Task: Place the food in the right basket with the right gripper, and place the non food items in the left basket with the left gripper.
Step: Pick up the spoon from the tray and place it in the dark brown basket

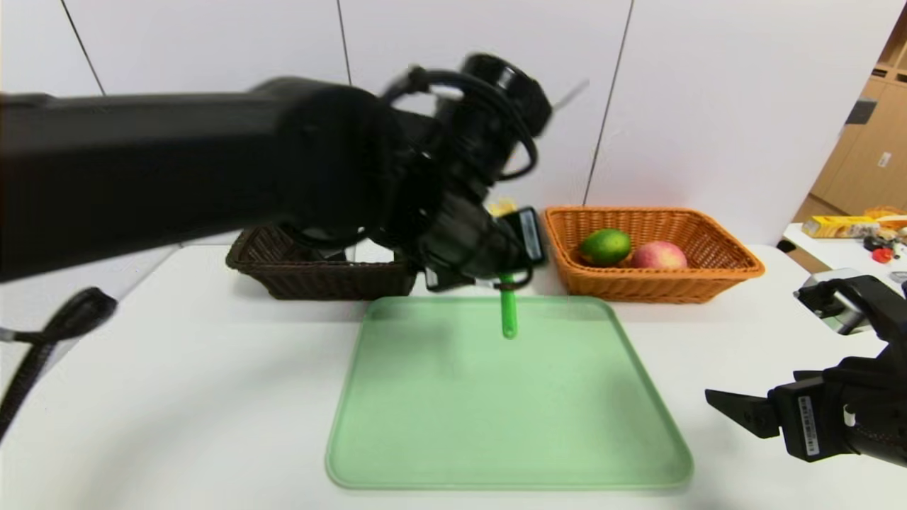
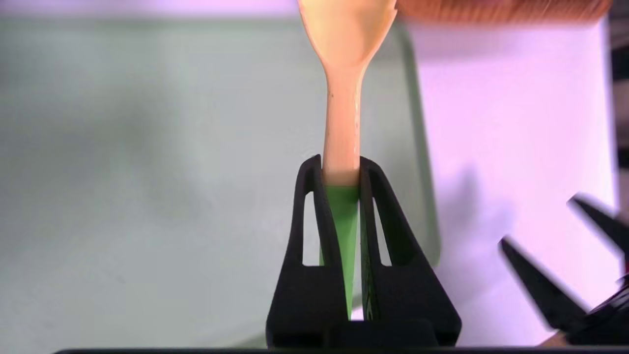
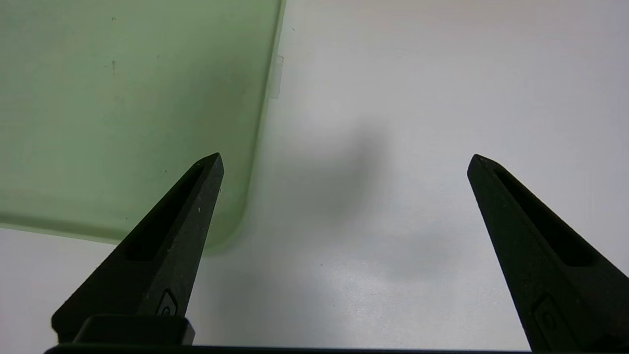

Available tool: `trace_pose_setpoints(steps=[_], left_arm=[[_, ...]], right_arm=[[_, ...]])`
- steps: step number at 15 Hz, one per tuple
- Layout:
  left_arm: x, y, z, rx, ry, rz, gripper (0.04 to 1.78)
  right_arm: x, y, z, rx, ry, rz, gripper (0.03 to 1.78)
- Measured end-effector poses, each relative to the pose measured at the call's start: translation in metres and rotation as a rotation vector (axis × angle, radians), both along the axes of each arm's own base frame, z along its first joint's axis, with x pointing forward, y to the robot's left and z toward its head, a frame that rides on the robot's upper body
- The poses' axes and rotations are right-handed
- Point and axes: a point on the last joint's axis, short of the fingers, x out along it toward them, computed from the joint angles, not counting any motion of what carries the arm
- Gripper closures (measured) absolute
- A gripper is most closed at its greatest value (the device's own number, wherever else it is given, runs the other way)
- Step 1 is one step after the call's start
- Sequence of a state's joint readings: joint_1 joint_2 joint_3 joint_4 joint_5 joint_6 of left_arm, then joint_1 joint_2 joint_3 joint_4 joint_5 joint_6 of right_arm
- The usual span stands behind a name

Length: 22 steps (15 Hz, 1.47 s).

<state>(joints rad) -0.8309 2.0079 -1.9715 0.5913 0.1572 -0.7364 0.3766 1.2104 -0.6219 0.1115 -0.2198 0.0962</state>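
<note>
Left pincer (image 2: 340, 172) clamps spoon (image 2: 344, 88) at the handle joint, above tray (image 1: 425, 425).
Risk: spoon pivots, slips before brown basket (image 1: 283, 273); right pincer (image 3: 344, 162) wide, idle.

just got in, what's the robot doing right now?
Sorting. The left tool is shut on the spoon where the green handle meets the yellow stem, holding it above the far edge of the green tray, near the brown basket. The green fruit and peach already sit in the orange basket. The right tool is open, idle over the table beside the tray.
</note>
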Motion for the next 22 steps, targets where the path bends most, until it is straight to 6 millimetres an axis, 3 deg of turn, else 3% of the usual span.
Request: trace_pose_setpoints(steps=[2,4,6,9,17,20,22], left_arm=[[0.025,0.045,0.024,-0.039,-0.095,0.136,1.67],[0.054,0.088,0.031,-0.011,-0.164,0.314,1.67],[0.082,0.123,0.025,0.024,-0.184,0.447,1.67],[0.119,0.157,0.003,0.066,-0.180,0.550,1.67],[0.173,0.173,-0.062,0.141,-0.100,0.581,1.67],[0.175,0.174,-0.066,0.140,-0.098,0.585,1.17],[0.174,0.175,-0.061,0.129,-0.117,0.588,0.92]], right_arm=[[0.000,0.000,0.000,0.000,0.000,0.002,0.10],[0.001,0.000,0.000,0.001,-0.001,0.001,0.10],[0.001,0.000,0.002,0.003,-0.006,-0.002,0.10],[0.001,0.001,0.003,0.006,-0.009,-0.003,0.10],[0.000,0.000,0.005,0.009,-0.017,-0.004,0.10],[-0.001,0.000,0.005,0.011,-0.020,-0.004,0.10],[-0.002,-0.001,0.005,0.012,-0.022,-0.002,0.10]])
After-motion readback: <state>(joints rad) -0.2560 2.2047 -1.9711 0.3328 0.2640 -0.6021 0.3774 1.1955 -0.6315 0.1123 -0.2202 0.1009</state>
